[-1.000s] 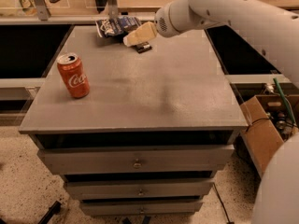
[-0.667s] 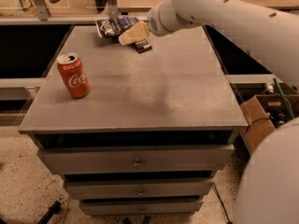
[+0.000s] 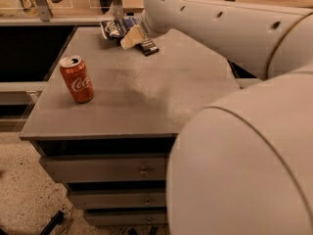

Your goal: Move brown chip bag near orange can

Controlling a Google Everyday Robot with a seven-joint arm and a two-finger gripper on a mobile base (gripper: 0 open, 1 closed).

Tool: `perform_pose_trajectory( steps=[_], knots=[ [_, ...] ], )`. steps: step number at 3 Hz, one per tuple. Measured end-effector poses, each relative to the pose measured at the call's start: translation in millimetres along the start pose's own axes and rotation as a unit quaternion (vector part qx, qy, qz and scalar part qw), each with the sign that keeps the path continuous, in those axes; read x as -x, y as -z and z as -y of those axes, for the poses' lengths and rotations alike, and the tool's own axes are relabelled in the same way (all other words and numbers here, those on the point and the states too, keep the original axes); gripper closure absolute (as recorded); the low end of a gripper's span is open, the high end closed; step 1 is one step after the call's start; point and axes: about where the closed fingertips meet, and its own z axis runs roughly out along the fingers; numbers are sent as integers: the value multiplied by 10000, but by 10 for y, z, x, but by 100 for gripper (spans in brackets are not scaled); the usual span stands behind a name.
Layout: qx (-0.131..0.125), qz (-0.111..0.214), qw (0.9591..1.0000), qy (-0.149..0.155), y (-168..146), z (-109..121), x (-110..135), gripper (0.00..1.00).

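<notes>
The orange can stands upright near the left edge of the grey cabinet top, showing white script and a silver top. The brown chip bag, crumpled foil with dark blue and white print, lies at the far back edge. My gripper reaches down at the bag's right end, its pale tip touching or just over the bag. The big white arm crosses the upper right and hides the cabinet's right side.
A small flat dark rectangular packet lies just right of the gripper. Drawers front the cabinet below. A shelf with metal posts runs behind the cabinet. Speckled floor shows at the lower left.
The arm has swung left and closer to the camera, now filling the right of the view. The gripper has moved left onto the bag's right end. The can has stayed put.
</notes>
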Motion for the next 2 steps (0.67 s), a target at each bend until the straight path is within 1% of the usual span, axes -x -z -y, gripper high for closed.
perform_pose_trajectory(
  steps=[1, 2],
  knots=[
    [-411, -238, 9988, 81, -200, 102, 37, 0],
    [-667, -364, 9970, 174, -323, 165, 69, 0]
  ],
)
